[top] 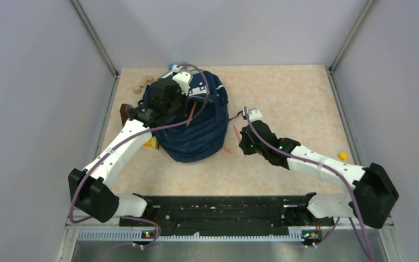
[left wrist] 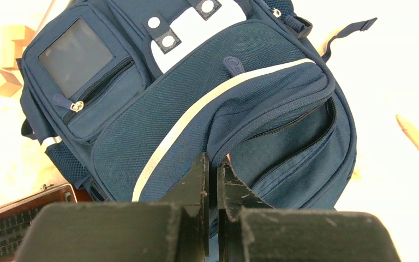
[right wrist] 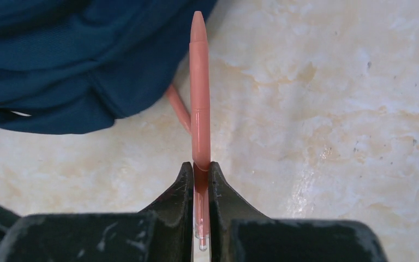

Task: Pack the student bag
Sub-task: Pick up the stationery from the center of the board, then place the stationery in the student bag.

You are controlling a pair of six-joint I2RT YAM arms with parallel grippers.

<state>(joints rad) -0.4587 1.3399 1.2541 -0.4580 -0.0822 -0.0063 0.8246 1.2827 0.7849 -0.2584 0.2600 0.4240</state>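
Beside the student bag [left wrist: 196, 98], right gripper [right wrist: 199, 166] clamps a pink pen [right wrist: 199, 82]; left gripper [left wrist: 213, 164] closed at its flap, catch unclear.

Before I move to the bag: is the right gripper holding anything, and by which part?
Yes: the right gripper is shut on a slim salmon-pink plastic pen, pinched near its clear rear end, tip pointing away.

Beige table [top: 294, 98] under student bag [top: 196, 136], blocks [top: 141, 85]
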